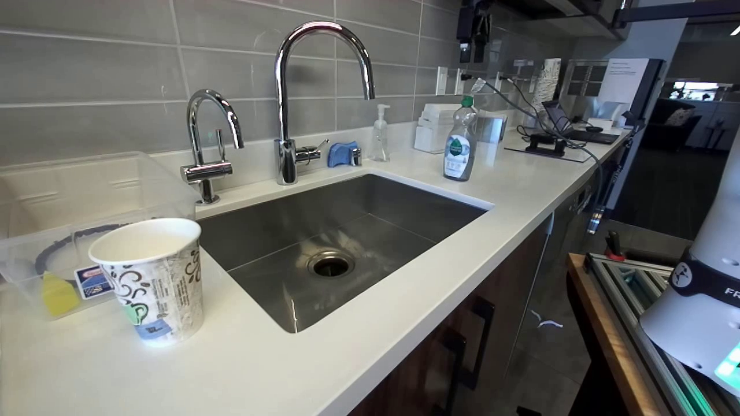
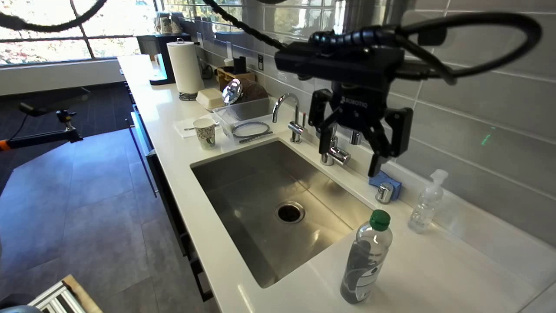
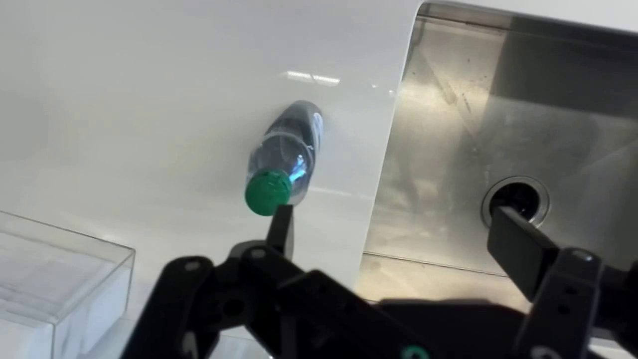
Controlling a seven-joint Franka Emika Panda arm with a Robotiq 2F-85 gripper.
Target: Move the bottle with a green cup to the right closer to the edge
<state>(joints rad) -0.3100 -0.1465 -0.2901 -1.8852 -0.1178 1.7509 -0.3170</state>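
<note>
Green-capped bottle (image 2: 367, 260) stands below and outside the spread pincer (image 2: 349, 161).

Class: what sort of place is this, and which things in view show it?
Most likely a kitchen, at home or in an office: there is a rectangular stainless-steel sink, a tall curved chrome faucet beside it and a white cylindrical paper-towel roll.

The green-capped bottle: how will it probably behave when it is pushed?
The bottle could tip if pushed near its green cap, being tall and narrow. It looks glossy, so perhaps slippery. It resembles clear plastic, so it might flex slightly.
</note>
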